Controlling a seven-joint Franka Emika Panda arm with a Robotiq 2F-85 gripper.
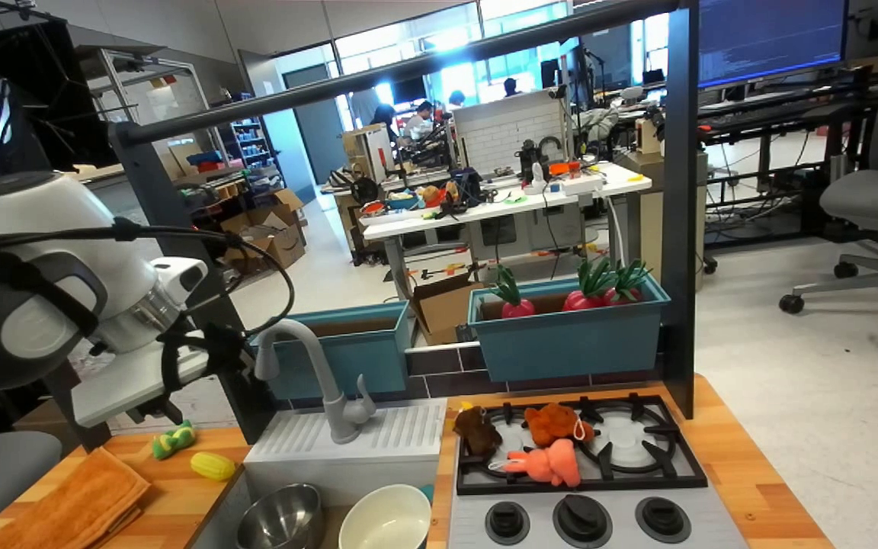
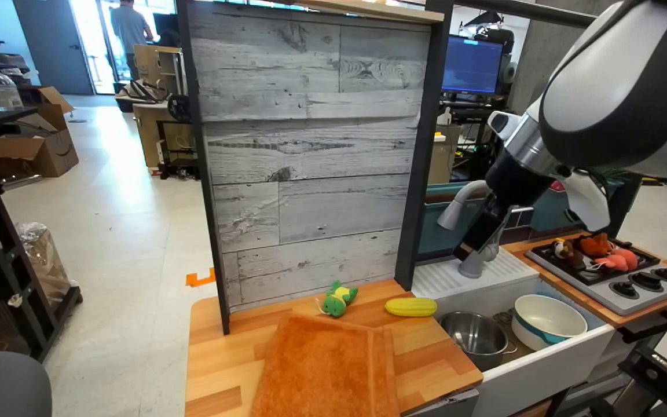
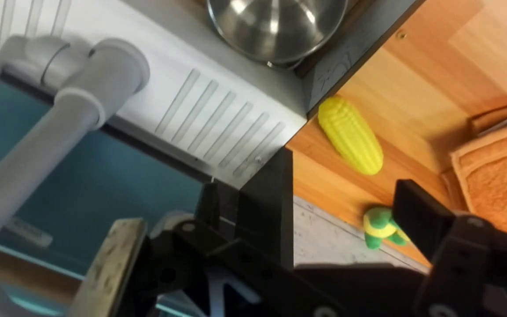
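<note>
The jaws are spread wide and hang above the counter (image 2: 223, 359). A yellow corn cob (image 3: 350, 135) lies on that counter beside the sink (image 2: 542, 373), near a green and yellow toy (image 3: 379, 222) and an orange towel (image 2: 327, 370); a steel pot (image 3: 280, 28) and a white bowl (image 2: 549, 317) sit in the sink.

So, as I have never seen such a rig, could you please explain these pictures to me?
The machine is a robot arm ending in jaws. Two pictures come from cameras outside it; the third from one on its wrist, looking past the jaws. On the wooden counter lie a yellow corn cob, a green plush toy and an orange towel. The sink holds a metal pot and a white bowl; three plush toys lie on the stove. The jaws are open, holding nothing.
</note>
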